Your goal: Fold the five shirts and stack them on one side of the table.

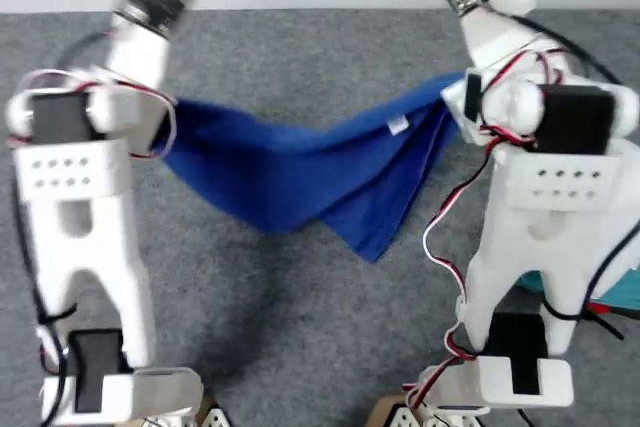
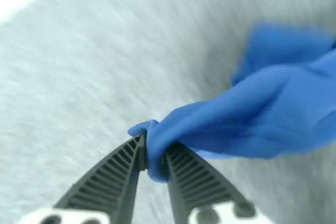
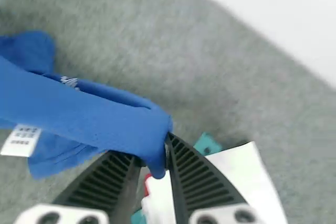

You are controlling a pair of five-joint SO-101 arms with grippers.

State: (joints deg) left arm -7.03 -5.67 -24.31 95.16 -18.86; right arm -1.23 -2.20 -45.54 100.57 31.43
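A blue shirt point(image 1: 310, 172) hangs stretched between the two arms above the grey table, sagging in the middle with a white label point(image 1: 398, 126) showing near its right end. My left gripper point(image 2: 153, 157) is shut on a bunched corner of the blue shirt point(image 2: 252, 119); in the high view that arm stands at the left point(image 1: 165, 137). My right gripper point(image 3: 157, 163) is shut on the other end of the blue shirt point(image 3: 79, 114), at the right in the high view point(image 1: 455, 97).
A teal and red heap of cloth point(image 1: 610, 297) lies on the grey table point(image 1: 300, 327) at the right edge behind the right arm's base; it also peeks out under the right gripper point(image 3: 206, 144). The arm bases stand at the front.
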